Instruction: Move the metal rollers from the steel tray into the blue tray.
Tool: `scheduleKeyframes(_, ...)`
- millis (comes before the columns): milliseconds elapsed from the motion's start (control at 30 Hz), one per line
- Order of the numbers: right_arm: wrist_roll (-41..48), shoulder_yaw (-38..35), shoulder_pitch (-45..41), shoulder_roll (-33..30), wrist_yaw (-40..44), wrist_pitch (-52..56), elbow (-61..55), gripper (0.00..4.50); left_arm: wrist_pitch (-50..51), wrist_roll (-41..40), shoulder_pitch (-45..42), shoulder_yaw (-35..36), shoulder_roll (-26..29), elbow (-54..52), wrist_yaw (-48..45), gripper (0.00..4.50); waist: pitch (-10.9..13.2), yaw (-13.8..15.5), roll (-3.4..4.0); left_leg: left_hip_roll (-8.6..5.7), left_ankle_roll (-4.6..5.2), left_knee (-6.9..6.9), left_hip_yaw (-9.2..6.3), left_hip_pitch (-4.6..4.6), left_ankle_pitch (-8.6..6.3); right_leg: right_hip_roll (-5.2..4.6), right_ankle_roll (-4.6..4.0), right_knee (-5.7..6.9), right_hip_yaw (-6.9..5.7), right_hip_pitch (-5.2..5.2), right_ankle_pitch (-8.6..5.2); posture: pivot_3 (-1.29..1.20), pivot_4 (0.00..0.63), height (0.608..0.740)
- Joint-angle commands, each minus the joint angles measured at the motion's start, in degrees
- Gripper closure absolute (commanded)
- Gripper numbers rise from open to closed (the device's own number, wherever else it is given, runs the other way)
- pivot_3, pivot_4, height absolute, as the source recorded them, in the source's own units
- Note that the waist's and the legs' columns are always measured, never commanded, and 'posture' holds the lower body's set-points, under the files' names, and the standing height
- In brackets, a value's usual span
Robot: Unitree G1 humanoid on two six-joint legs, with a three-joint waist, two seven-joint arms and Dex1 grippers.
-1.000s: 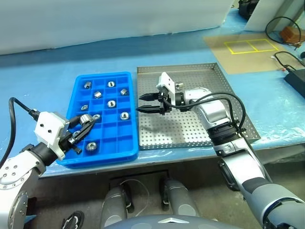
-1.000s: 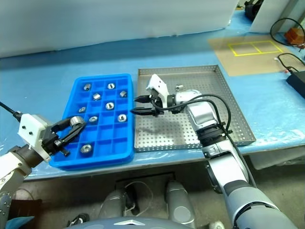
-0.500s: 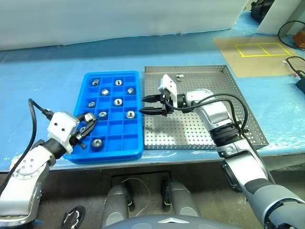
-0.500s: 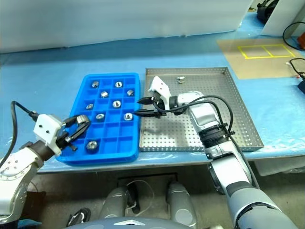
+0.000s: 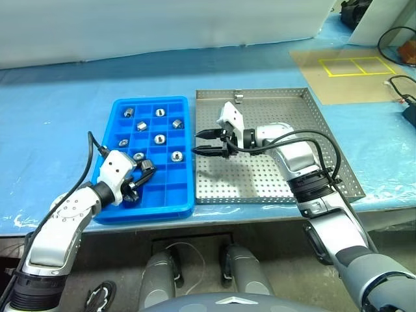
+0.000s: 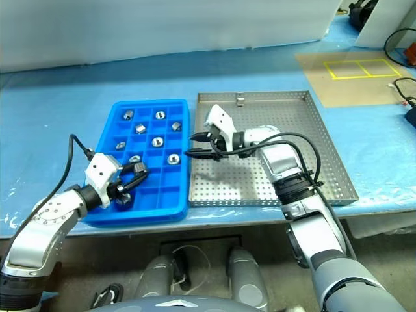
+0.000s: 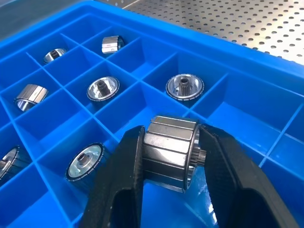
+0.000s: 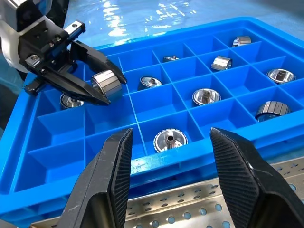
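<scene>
The blue tray [image 5: 155, 209] lies left of the steel tray [image 5: 273, 175] and has several metal rollers [image 5: 160, 138] in its compartments. My left gripper [image 5: 144, 170] hangs low over the tray's near rows, shut on one roller [image 7: 170, 152], which lies on its side between the black fingers [image 7: 118, 190]. One small metal piece [image 5: 238, 98] rests at the steel tray's far rim. My right gripper [image 5: 203, 143] hovers over the steel tray's left edge, open and with nothing between its fingers, pointing across at the blue tray. The right wrist view looks onto the left gripper [image 8: 102, 85] with its roller.
Both trays rest on a blue-covered table close to its front edge. A brown board with yellow taped squares [image 5: 354, 65] lies at the back right. Black cables [image 5: 402, 97] run along the right edge. A white wall stands behind.
My left gripper has carried its roller to the right and down, from the blue tray's left rim to over its near compartments. The right gripper has stayed in place. The camera shifted.
</scene>
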Motion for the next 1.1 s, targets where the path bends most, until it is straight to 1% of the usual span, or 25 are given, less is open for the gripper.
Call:
scheduleKeyframes(33,0.85,-1.44,0.24,-0.54,-0.82,-0.15,-2.7,1.88,-0.75,-0.07,-1.57,-0.4,-0.29,0.31,0.09,3.07,0.0,-0.01,0.0,0.0,0.0,0.0,0.0,0.0,0.0,0.0,0.0,0.0,0.0,0.0,0.0,-0.45,0.15,0.74)
scheduleKeyframes(200,0.99,-1.42,0.43,-0.52,-1.71,-0.31,-2.85,1.88,0.06,-0.38,-3.86,-2.45,-1.62,2.25,-0.24,3.07,0.0,-0.01,-0.01,-0.01,0.0,0.0,0.0,-0.01,0.0,0.0,0.0,-0.01,0.0,0.01,0.0,-0.46,0.15,0.74)
scheduleKeyframes(267,0.97,-1.43,0.41,-0.42,-2.12,-0.36,-2.79,1.85,1.14,-2.56,-4.26,-2.6,-2.12,2.15,-1.66,2.35,0.0,-0.05,-0.01,-0.01,0.0,0.0,0.0,-0.01,0.0,0.0,0.0,-0.01,0.01,0.01,0.0,-0.46,0.15,0.74)
scheduleKeyframes(300,0.95,-1.43,0.4,-0.39,-2.31,-0.4,-2.76,1.85,1.8,-3.53,-4.26,-2.65,-2.2,1.81,-2.38,2.13,0.0,-0.06,-0.01,0.0,0.0,0.0,0.0,-0.01,0.0,0.0,0.0,-0.01,0.0,0.0,0.0,-0.46,0.15,0.74)
scheduleKeyframes(333,0.95,-1.43,0.4,-0.36,-2.48,-0.39,-2.73,1.85,2.04,-3.77,-4.17,-2.84,-2.08,1.48,-2.78,1.8,0.0,-0.07,-0.01,0.0,0.0,0.0,0.0,-0.01,0.0,0.0,0.0,-0.01,0.0,0.0,0.0,-0.46,0.15,0.74)
scheduleKeyframes(400,0.98,-1.42,0.45,-0.42,-2.64,-0.37,-2.78,1.85,2.57,-1.26,-4.11,-3.87,-1.25,1.89,-1.55,1.18,0.0,-0.19,-0.01,0.0,0.0,-0.01,0.0,-0.01,0.0,0.0,0.0,-0.01,0.01,0.0,0.0,-0.47,0.15,0.74)
scheduleKeyframes(433,1.02,-1.44,0.49,-0.49,-2.7,-0.34,-2.82,1.85,2.46,-1.08,-3.68,-4.29,-0.46,1.73,-2.45,0.84,0.0,-0.26,-0.01,0.0,0.0,0.0,0.01,-0.01,0.0,0.0,0.0,-0.01,0.0,0.0,0.0,-0.47,0.15,0.74)
scheduleKeyframes(500,1.09,-1.49,0.57,-0.61,-2.79,-0.31,-2.84,1.85,2.73,-1.88,-3.18,-4.13,0.26,1.03,-3.46,0.84,0.0,-0.6,-0.01,0.0,0.0,0.0,0.0,0.0,0.01,0.0,0.0,0.0,0.01,0.0,0.0,-0.47,0.15,0.74)
scheduleKeyframes(600,1.34,-1.75,0.51,-0.49,-3.14,-0.09,-2.9,1.85,2.99,-2.72,-4.41,-1.31,-0.02,0.43,-1.49,0.84,0.0,-0.87,-0.01,-0.01,0.0,0.0,0.0,-0.01,0.01,0.0,0.0,-0.01,0.0,0.02,0.0,-0.47,0.15,0.74)
scheduleKeyframes(667,0.91,-2.43,-0.48,0.51,-5.2,-0.93,-1.63,1.85,3.54,-3.81,-6.04,0.92,-0.22,-0.55,0.11,0.84,0.0,-1.06,-0.01,-0.01,0.0,0.0,0.0,-0.01,0.01,0.0,0.0,-0.01,0.01,0.01,0.0,-0.47,0.15,0.74)
scheduleKeyframes(700,-0.09,-2.98,-1.71,1.6,-7.88,-1.9,0.37,1.85,3.77,-4.68,-7.03,2.07,-0.35,-1.43,0.74,0.84,0.0,-1.21,-0.01,-0.01,-0.01,0.0,0.0,-0.01,0.01,0.0,-0.01,0.0,0.0,0.01,0.01,-0.47,0.15,0.74)
scheduleKeyframes(733,-2.0,-3.9,-4.38,3.5,-13.32,-3.23,5.09,1.85,4.84,-6.4,-9.13,4.02,-1.01,-2.64,2.33,0.84,0.0,-1.31,-0.01,0.0,-0.02,0.0,0.0,0.0,0.02,0.0,-0.01,0.04,0.0,0.01,0.01,-0.47,0.15,0.74)
scheduleKeyframes(800,-4.63,-5.15,-8.17,6.04,-20.54,-5.33,12.0,1.85,6.43,-8.5,-11.98,6.26,-1.9,-4.06,4.6,0.84,0.0,-1.52,-0.01,-0.01,-0.08,0.02,0.0,0.0,0.06,0.0,-0.07,0.13,0.01,-0.04,0.04,-0.46,0.15,0.74)
scheduleKeyframes(867,-5.33,-6.41,-11.3,8.04,-24.37,-7.54,17.17,1.85,7.8,-9.21,-14.21,7.22,-2.3,-4.7,6.37,0.84,0.0,-1.59,-0.01,-0.01,-0.18,0.08,0.0,-0.05,0.13,0.0,-0.14,0.25,0.02,-0.17,0.08,-0.46,0.15,0.74)
scheduleKeyframes(900,-5.7,-7.49,-13.92,9.94,-28.24,-8.89,20.8,1.85,8.53,-9.5,-15.6,7.5,-2.66,-4.98,7.51,0.84,0.0,-1.64,0.0,0.0,-0.2,0.09,0.0,-0.04,0.14,0.0,-0.14,0.28,0.02,-0.18,0.08,-0.46,0.15,0.74)
scheduleKeyframes(933,-6.33,-8.72,-17.48,12.48,-34.08,-10.93,26.41,1.85,8.6,-8.61,-16.97,6.97,-3.06,-4.94,8.99,0.84,0.0,-1.85,0.01,0.02,-0.2,0.09,0.0,-0.01,0.14,0.01,-0.14,0.3,0.02,-0.18,0.08,-0.45,0.15,0.74)
scheduleKeyframes(967,-6.89,-9.67,-20.13,14.25,-38.19,-12.7,30.88,1.85,8.64,-7.91,-17.89,6.48,-3.34,-4.86,10.05,0.84,0.0,-2.23,0.01,0.02,-0.2,0.09,0.01,-0.04,0.14,0.01,-0.15,0.36,0.02,-0.24,0.07,-0.45,0.15,0.74)
scheduleKeyframes(1100,-8.45,-12.7,-28.09,18.24,-50.35,-17.43,46.16,1.85,8.81,-5.07,-20.4,4.37,-4.99,-3.23,14.0,0.84,0.0,-2.98,0.01,0.03,-0.26,0.15,0.0,-0.39,0.18,0.01,-0.2,0.51,0.01,-0.6,0.04,-0.44,0.15,0.74)
